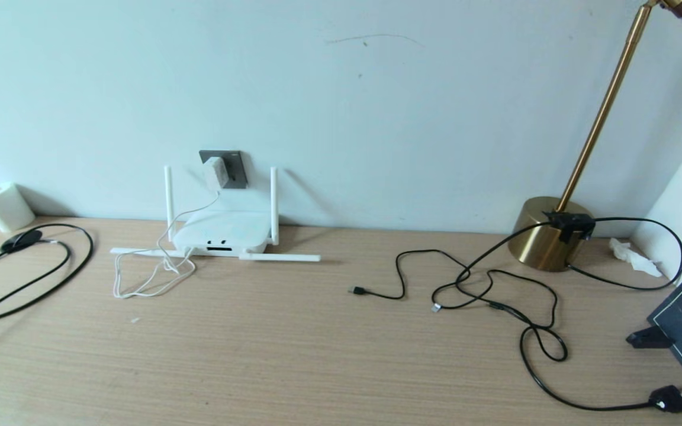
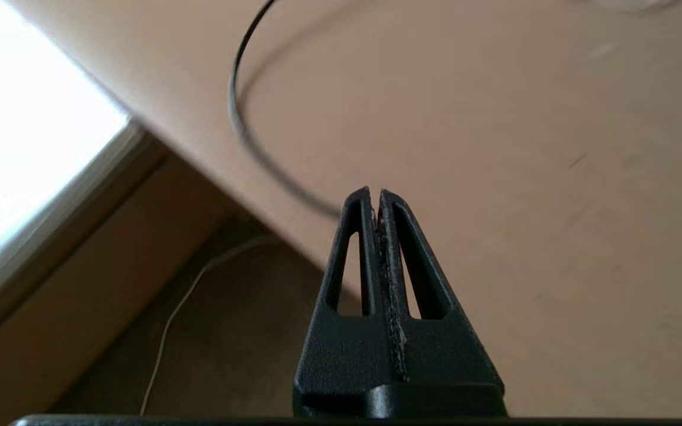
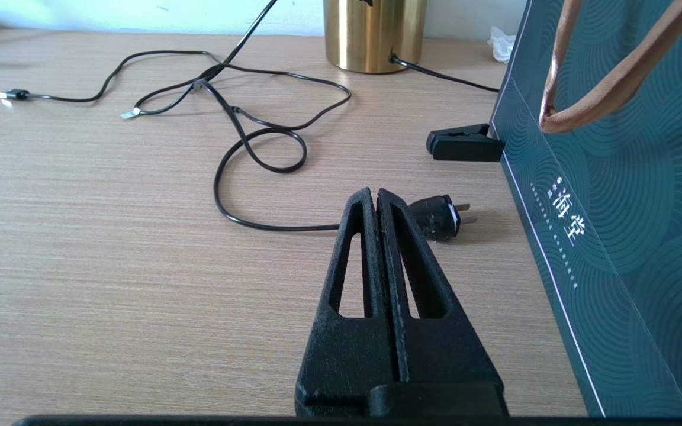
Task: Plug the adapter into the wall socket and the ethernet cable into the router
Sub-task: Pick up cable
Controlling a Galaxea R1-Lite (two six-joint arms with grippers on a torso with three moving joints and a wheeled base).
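The big wooden table [image 1: 293,355] runs along a pale wall [image 1: 376,106]. A gold lamp [image 1: 545,234] stands at the right, and a dark green bag [image 3: 613,236] stands at the right edge. The white router [image 1: 222,234] lies flat near the wall, two sticks up and two lying on the table. Just above it, the grey wall socket [image 1: 233,168] sits on the wall, and the small white adapter [image 1: 216,172] looks already pushed into it, with its thin white cord [image 1: 151,272] hanging down in loops beside the router. So that part of the job looks done. The black ethernet cable [image 1: 465,290] lies in curls on the table, well apart from the router, and its little clear plug [image 1: 436,307] points toward the front. It is not in the router yet. The cable is light and floppy, so it will bend and drag. The plug is small, hard and a bit easy to break at its clip, so I think the best place to pinch is right behind the plug. The left claw [image 2: 375,194] is closed tight with nothing in it, over the table edge near another black cable [image 2: 240,118]. The right claw [image 3: 375,192] is closed tight and empty too, low over the table near a black power plug [image 3: 436,218].
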